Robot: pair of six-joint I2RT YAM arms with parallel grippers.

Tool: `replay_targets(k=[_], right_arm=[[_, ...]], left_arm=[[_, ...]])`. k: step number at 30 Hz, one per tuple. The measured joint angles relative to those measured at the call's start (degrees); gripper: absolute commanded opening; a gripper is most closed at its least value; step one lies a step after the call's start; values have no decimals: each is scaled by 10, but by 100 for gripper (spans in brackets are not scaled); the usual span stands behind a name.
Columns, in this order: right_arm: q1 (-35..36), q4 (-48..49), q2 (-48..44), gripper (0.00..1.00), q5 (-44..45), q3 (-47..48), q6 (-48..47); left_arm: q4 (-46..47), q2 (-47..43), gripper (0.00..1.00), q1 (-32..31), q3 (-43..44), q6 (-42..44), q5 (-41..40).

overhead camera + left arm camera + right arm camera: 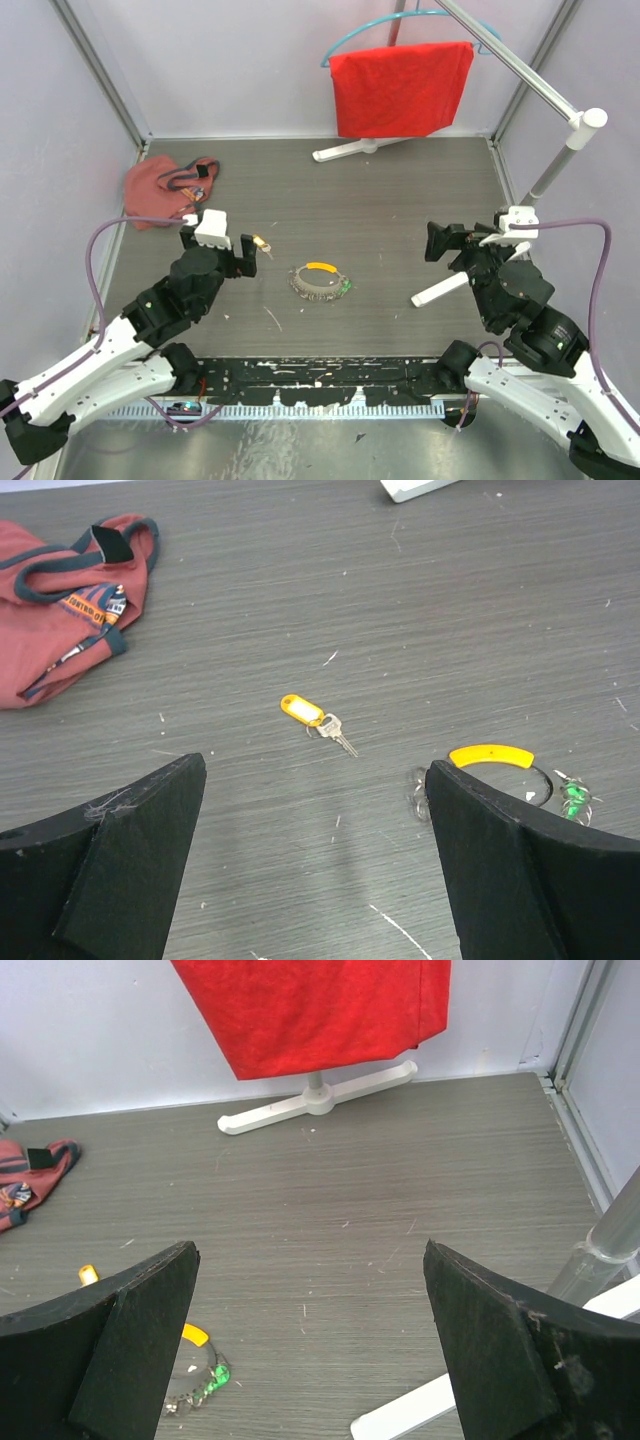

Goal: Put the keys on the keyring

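Left fingers [120,860]: two black pads low in the wrist view, spread fully wide, nothing held or caught between.
Left gripper [222,245]: poised over the grey table [420,610], pointing forward and down.
Tagged key [338,736]: flat on the table, straight ahead of the left fingers and centred in the gap, apart from both pads; yellow tag at the far-left end, blade at the near-right end.
Long axis: diagonal across the gap, neither in line with the pads nor square to them; a wrist turn likely needed before pinching.
Keyring [490,757]: ahead and right of the gap, near edge hidden behind the right-hand pad; orange segment on the far side.
Green key [573,798]: just beside the keyring or touching it, further right again, outside the gap.
Right fingers [120,1330]: likewise fully apart, empty.
Right gripper [465,238]: well apart from everything; keyring low and left of its gap, partly behind its left-hand pad.
Nearer arm: left, clearly so for the tagged key; keyring between the two grippers, closer to the left.
Coming move, as a judgement: left gripper down onto the tagged key.
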Motion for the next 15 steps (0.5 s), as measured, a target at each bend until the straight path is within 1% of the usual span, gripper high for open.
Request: replay_targets(k=[7,15], right_arm=[[0,-5,26,100,27,6,11],[0,-9,57,100,34,9,26]], left_arm=[[-27,38,98,0,26,-19,-19],[-87,106,98,0,87,-66,-21]])
